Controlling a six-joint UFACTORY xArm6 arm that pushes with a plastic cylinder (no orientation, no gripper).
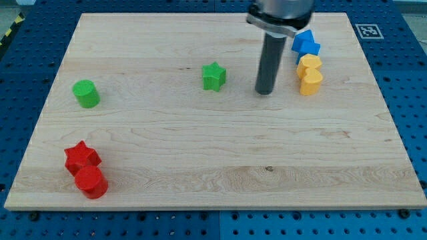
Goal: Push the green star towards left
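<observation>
My tip (pixel 265 92) rests on the counter (pixel 213 153) just to the view's right of the green star (pixel 213 77), not touching it — a bare rod, no hand to open or close. The star sits near the upper middle. Right of the tip stand a blue triangle, blue cube and yellow heart (pixel 309 74). Far left — a green cylinder (pixel 86 93), red star (pixel 81 157) and red cylinder (pixel 91 182).

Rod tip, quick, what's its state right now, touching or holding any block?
My tip: no gripper, holding nothing; it rests on the board to the view's right of the green star, apart from it, and left of the yellow heart block.
</observation>
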